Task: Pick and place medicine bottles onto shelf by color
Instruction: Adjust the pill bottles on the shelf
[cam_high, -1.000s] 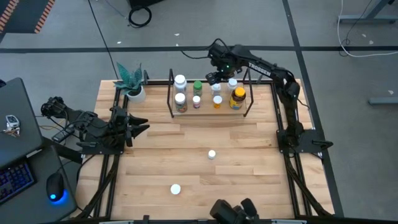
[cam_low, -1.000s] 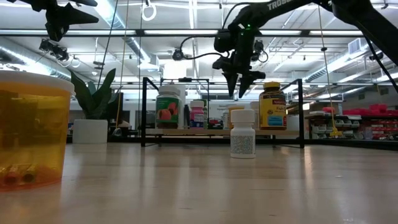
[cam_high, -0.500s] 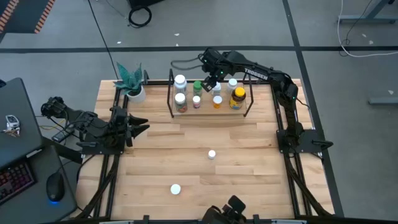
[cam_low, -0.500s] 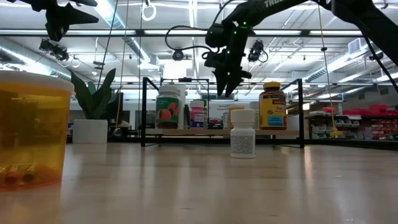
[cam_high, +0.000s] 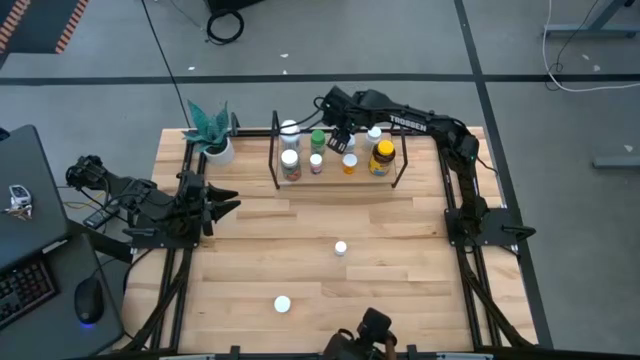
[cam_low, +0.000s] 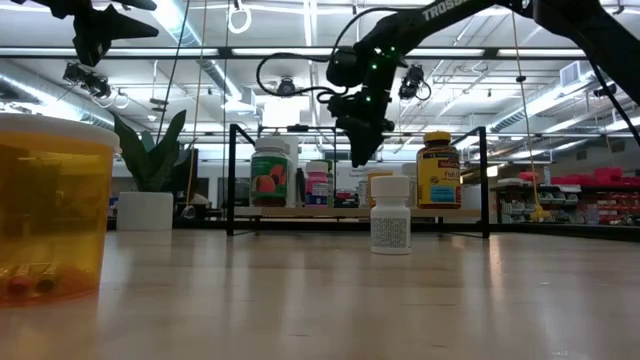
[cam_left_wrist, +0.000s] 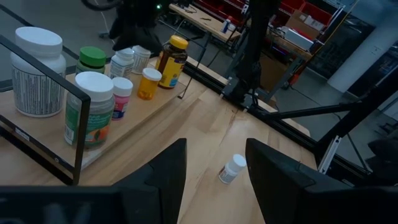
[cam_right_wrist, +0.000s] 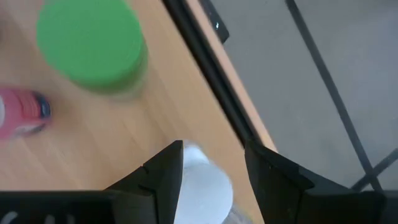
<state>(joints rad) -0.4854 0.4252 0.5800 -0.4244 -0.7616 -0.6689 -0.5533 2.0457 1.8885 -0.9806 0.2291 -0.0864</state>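
The shelf (cam_high: 333, 174) stands at the table's far edge, with several medicine bottles upright on its wooden base: a green-capped one (cam_high: 318, 138), a pink one (cam_high: 316, 161) and an amber one with a yellow cap (cam_high: 382, 153). My right gripper (cam_high: 340, 134) hangs open over the shelf's middle, pointing steeply down. A white cap (cam_right_wrist: 205, 186) shows below and between its fingers. Two white-capped bottles (cam_high: 341, 248) (cam_high: 283, 304) stand loose on the table. My left gripper (cam_high: 232, 203) waits open at the table's left edge.
A potted plant (cam_high: 212, 132) stands at the far left corner beside the shelf. Black upright rods (cam_low: 232, 180) frame the shelf ends. A translucent orange bottle (cam_low: 50, 210) stands close to the low camera. Bare wood lies between the shelf and the loose bottles.
My right gripper has gone toward the table's left edge along the shelf and sunk a little, rolling about its own axis. It now hangs over the shelf's middle, near the green-capped bottle. No bottle has moved.
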